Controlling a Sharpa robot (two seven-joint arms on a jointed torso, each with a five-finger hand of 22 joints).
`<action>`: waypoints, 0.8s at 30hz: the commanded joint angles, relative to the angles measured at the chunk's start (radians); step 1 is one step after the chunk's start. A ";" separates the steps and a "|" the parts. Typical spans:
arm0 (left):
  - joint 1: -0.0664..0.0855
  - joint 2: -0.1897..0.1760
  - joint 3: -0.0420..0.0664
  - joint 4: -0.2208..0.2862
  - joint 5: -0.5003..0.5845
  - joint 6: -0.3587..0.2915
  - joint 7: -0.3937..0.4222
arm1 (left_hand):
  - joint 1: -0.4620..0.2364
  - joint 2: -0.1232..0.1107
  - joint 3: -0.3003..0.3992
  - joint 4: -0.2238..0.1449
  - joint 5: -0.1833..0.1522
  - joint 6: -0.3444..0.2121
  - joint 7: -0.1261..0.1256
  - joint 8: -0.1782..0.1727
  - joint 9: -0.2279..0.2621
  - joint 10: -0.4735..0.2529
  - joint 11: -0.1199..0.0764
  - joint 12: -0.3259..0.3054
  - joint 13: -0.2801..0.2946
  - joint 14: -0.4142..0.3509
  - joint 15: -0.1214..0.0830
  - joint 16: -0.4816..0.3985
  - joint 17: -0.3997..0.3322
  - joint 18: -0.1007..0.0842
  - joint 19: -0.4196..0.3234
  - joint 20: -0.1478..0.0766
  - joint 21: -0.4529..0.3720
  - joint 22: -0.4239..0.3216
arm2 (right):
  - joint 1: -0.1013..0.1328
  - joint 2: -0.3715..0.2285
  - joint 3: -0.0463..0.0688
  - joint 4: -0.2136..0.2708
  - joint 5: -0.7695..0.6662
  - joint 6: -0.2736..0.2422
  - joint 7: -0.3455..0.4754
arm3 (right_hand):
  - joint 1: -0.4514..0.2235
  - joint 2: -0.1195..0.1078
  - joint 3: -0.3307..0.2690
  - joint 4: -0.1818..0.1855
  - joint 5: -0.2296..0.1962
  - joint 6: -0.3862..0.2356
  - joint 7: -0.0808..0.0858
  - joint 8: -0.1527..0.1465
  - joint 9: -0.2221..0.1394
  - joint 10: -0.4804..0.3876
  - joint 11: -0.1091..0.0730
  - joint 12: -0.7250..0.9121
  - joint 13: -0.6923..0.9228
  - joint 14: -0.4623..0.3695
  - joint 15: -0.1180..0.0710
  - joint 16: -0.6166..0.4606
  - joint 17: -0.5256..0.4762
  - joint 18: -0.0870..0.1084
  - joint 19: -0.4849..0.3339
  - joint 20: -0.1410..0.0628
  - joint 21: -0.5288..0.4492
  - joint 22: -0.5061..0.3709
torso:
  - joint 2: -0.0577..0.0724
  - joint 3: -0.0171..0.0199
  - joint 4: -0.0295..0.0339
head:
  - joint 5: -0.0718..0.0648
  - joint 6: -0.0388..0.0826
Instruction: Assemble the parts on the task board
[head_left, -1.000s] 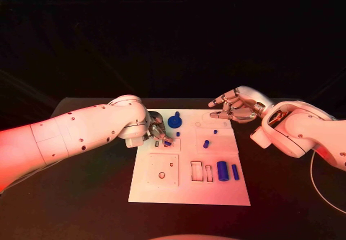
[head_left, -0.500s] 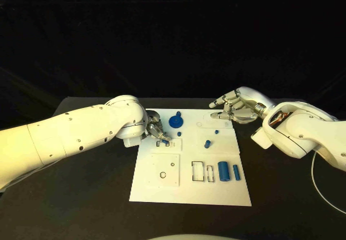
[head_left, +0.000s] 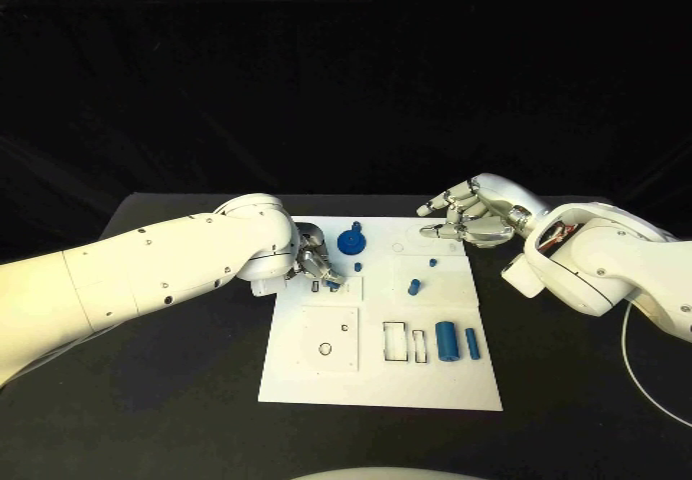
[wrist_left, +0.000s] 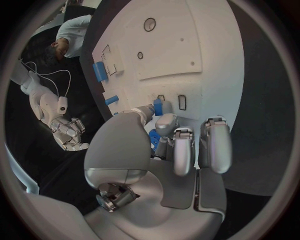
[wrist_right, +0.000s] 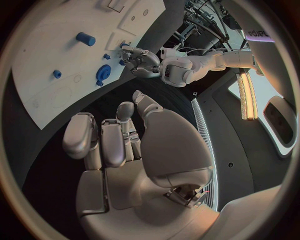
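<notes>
On the white rectangular task board (head_left: 378, 385), the near rectangular recesses are empty, with two blue cylindrical parts (head_left: 447, 340) side by side to their right. Farther back, the left hand (head_left: 312, 263) pinches a small blue peg (wrist_left: 158, 107) at a slot. The right hand (head_left: 472, 217) hovers open above the far right corner.
</notes>
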 joint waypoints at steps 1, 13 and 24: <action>-0.009 0.001 -0.006 0.000 -0.019 0.024 0.002 | 0.002 0.010 0.133 -0.125 -0.005 -0.001 -0.007 0.003 0.002 0.005 0.001 0.002 -0.001 0.105 -0.001 0.002 0.263 -0.011 -0.002 0.002 0.003 0.025 | -0.001 0.001 0.000 0.000 -0.002 0.016 0.004 | -0.007 0.000 -0.006 0.000 0.004 0.006 0.001 0.007 0.001 -0.003 -0.003 -0.005 0.000 0.036 -0.002 -0.002 -0.001 0.008 -0.005 -0.002 -0.005 -0.001 | 0.000 0.0004 -0.0009 | 0.003 -0.002; -0.011 -0.013 -0.007 0.004 -0.029 0.067 -0.001 | 0.001 0.008 0.140 -0.129 -0.006 -0.001 -0.007 0.004 0.004 0.002 0.001 -0.001 -0.005 0.105 -0.001 0.002 0.263 -0.009 -0.005 0.002 -0.001 0.018 | -0.001 0.002 0.000 0.000 -0.004 0.021 0.003 | -0.007 0.000 -0.007 0.001 0.004 0.006 0.001 0.007 0.001 -0.003 -0.003 -0.006 0.000 0.036 -0.002 -0.002 -0.001 0.008 -0.006 -0.002 -0.005 -0.002 | 0.000 -0.0002 0.0004 | 0.003 -0.007; -0.013 -0.020 -0.007 0.009 -0.028 0.067 0.000 | -0.014 0.004 0.156 -0.135 0.004 0.002 -0.007 0.009 0.011 0.007 0.001 0.004 0.000 0.105 0.000 0.002 0.263 -0.009 -0.005 0.002 -0.001 0.019 | -0.002 0.005 -0.001 0.001 -0.004 0.022 0.003 | -0.007 0.000 -0.007 0.001 0.004 0.006 0.001 0.007 0.001 -0.003 -0.003 -0.006 0.000 0.036 -0.002 -0.002 -0.001 0.008 -0.006 -0.002 -0.005 -0.002 | 0.000 0.0005 -0.0009 | 0.004 -0.005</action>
